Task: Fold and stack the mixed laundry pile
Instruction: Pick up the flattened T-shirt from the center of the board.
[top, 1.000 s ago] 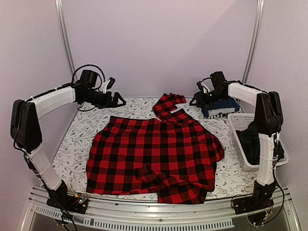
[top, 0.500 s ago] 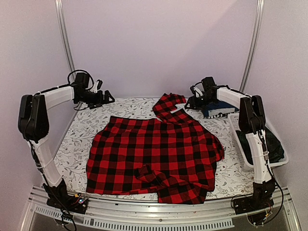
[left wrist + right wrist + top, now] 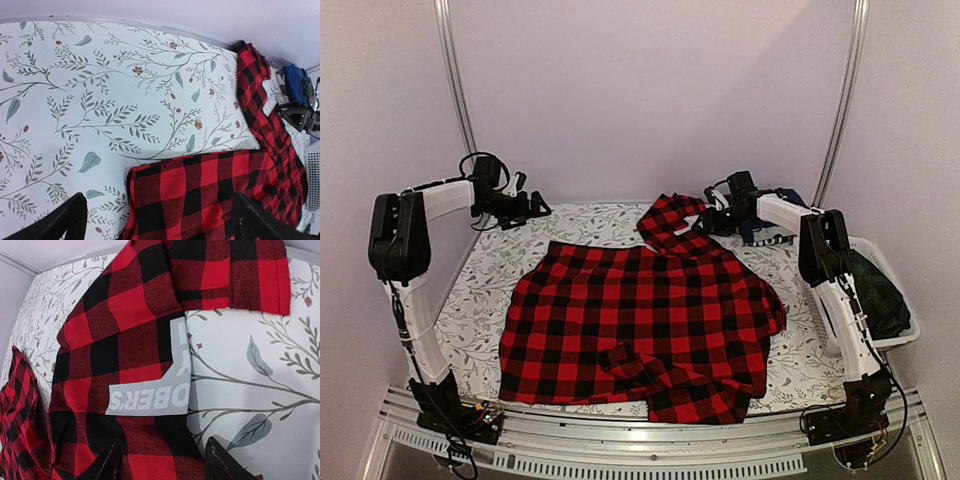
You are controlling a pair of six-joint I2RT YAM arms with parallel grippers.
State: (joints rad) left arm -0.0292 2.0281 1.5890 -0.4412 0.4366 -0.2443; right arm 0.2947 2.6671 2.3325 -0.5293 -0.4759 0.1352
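I see the red-and-black checked flannel shirt (image 3: 640, 320) spread flat across the floral-print tabletop (image 3: 485, 290). My left hand (image 3: 535, 208) gapes wide beyond its far-left corner; my right hand (image 3: 705, 225) stands parted over the far sleeve (image 3: 670, 218).

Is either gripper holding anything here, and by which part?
Nothing is held. The left gripper is open over the shirt at a far corner; the right gripper is open over its sleeve.
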